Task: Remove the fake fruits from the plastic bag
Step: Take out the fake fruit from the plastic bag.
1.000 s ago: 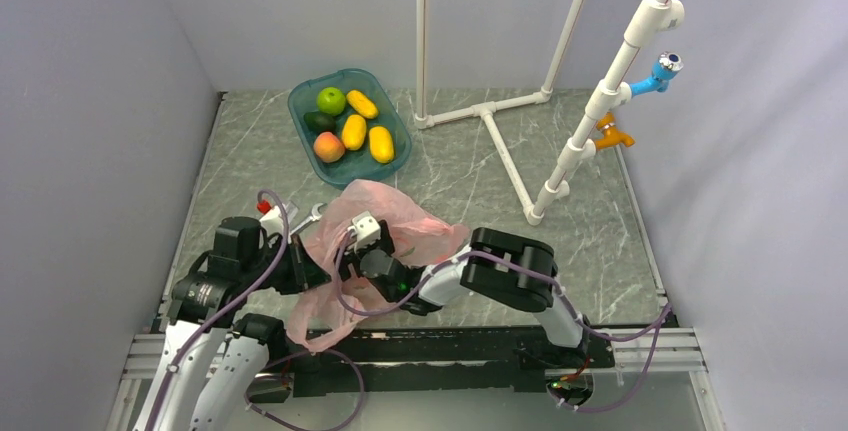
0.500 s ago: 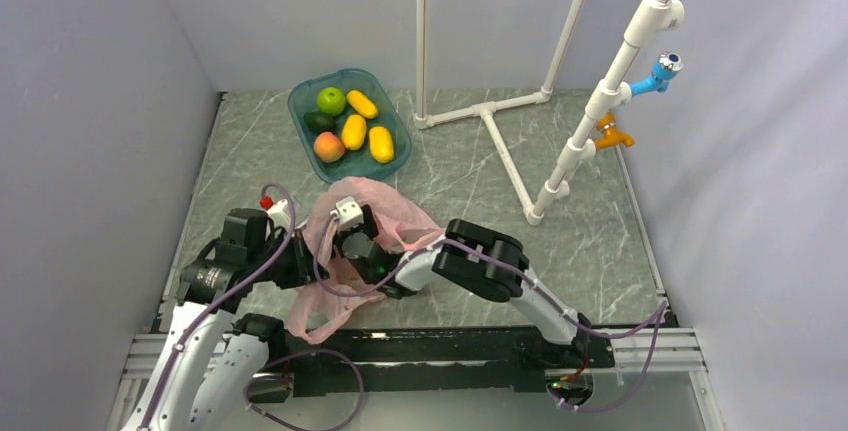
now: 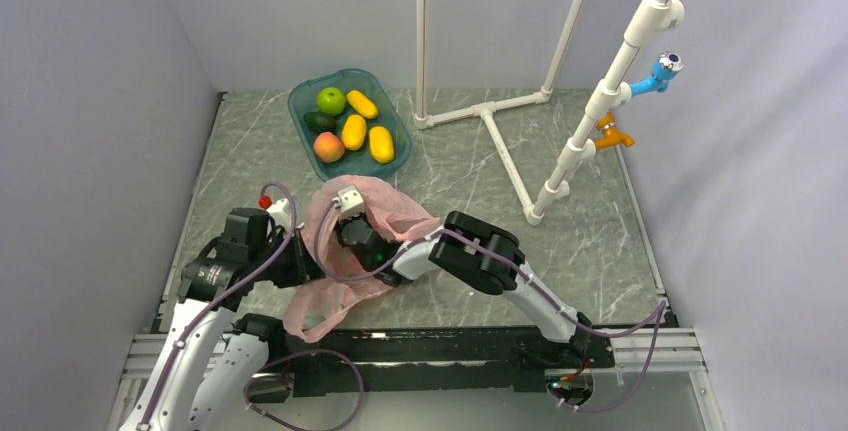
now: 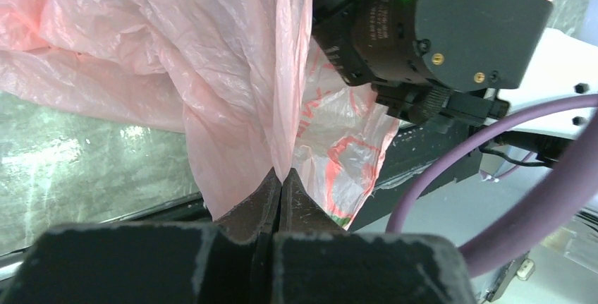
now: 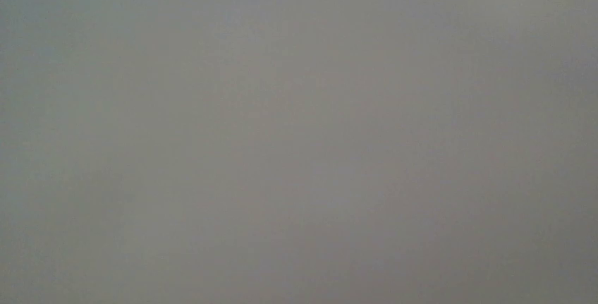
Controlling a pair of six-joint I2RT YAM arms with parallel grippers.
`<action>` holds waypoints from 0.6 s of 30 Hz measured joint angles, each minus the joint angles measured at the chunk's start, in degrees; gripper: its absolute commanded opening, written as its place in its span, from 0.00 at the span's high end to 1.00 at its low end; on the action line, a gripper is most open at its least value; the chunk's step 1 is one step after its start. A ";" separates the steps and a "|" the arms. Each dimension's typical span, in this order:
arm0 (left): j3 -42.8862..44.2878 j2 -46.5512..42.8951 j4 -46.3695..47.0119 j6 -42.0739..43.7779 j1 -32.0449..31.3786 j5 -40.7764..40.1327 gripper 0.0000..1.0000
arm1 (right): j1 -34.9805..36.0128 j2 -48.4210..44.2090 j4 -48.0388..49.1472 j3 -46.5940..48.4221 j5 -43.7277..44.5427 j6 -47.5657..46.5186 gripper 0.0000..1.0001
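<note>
The step in hand looked to be a search inside the plastic bag (image 3: 402, 213), which lay crumpled near the near-left corner of the counter (image 3: 600, 241). To do it well, the left gripper (image 4: 281, 177) would need a firm pinch on the film and a slight lift, so that the mouth gaped rather than collapsed over the other arm. The reach inside ought to be slow and by feel, since the right wrist view showed only flat grey.

No fruit could be seen in the bag. A peach (image 3: 328, 147) and yellow-orange mango-like fruits (image 3: 353, 132) sat in the teal tray (image 3: 352, 168) towards the far-left corner.

The left arm (image 3: 215, 276) rose from the near edge and bent inward. Its fingers were pressed together on a fold of pink film, drawn taut above them. The right arm (image 3: 480, 251) stretched leftward across the near part of the counter, its wrist buried in the bag. Whether the right gripper was open or closed could not be told.
</note>
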 measured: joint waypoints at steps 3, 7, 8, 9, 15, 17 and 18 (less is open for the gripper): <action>0.00 -0.15 -0.24 0.57 0.00 -1.33 1.00 | 0.04 -2.03 0.15 -2.82 -1.57 0.48 0.99; 0.00 -1.16 -0.57 1.36 0.00 -3.30 1.00 | 0.48 -8.79 -1.55 -10.71 -4.00 1.73 1.00; -0.02 -1.44 -0.61 1.51 0.00 -3.54 1.00 | 0.50 -11.30 -1.99 -13.25 -4.87 2.21 1.00; -0.02 -1.77 -0.57 1.62 0.00 -3.85 1.00 | 0.63 -12.66 -2.25 -14.43 -5.22 2.40 1.00; -0.04 -3.43 -0.26 1.97 0.00 -4.31 1.00 | 0.76 -24.22 -3.10 -24.11 -10.75 4.92 1.00; -0.04 -3.61 -0.15 2.08 0.00 -4.33 1.00 | 0.76 -27.47 -3.58 -26.56 -13.70 5.95 1.00; -0.04 -3.69 -0.15 2.16 0.00 -4.31 1.00 | 0.72 -28.63 -4.09 -27.32 -15.17 6.38 1.00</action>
